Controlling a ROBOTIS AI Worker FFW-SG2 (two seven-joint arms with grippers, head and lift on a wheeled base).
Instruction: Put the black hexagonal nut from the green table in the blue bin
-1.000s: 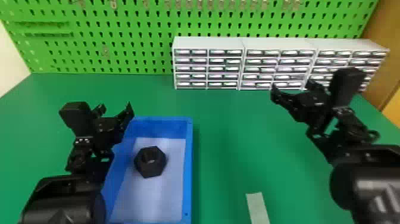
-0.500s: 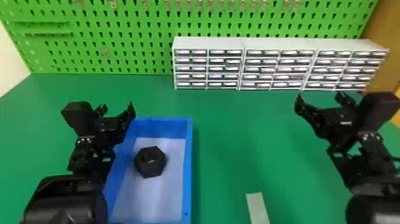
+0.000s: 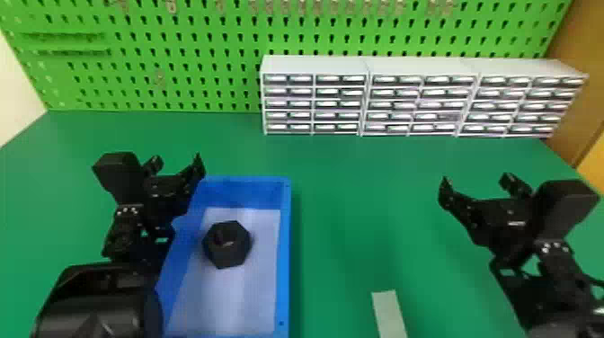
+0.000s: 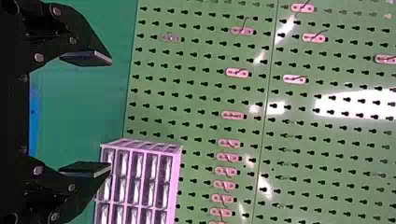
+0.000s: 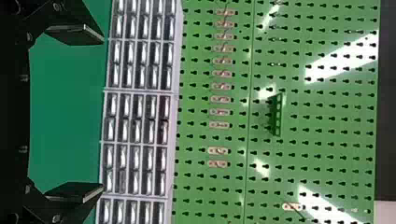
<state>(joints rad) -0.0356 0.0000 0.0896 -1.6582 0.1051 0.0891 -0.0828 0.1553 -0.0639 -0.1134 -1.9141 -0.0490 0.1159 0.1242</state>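
Observation:
The black hexagonal nut (image 3: 227, 244) lies flat on the pale floor of the blue bin (image 3: 284, 251), toward its far end. Open and holding nothing, my left gripper (image 3: 178, 162) is at the bin's far left corner, in front of part of its left wall. My right gripper (image 3: 476, 182) stands over the right side of the green table (image 3: 350, 215), well away from the bin. In the left wrist view the left gripper (image 4: 111, 114) has its two fingers wide apart. The right gripper (image 5: 103, 114) in the right wrist view is likewise open, with nothing between its fingers.
White drawer cabinets (image 3: 368, 103) line the table's back edge from the centre to the right. Behind them rises a green pegboard (image 3: 179, 58) with hooks. A pale strip (image 3: 389, 314) lies on the table near the front, right of the bin.
The right gripper has moved right and nearer to the robot, away from the table's middle. My left gripper and the nut in the bin have barely moved.

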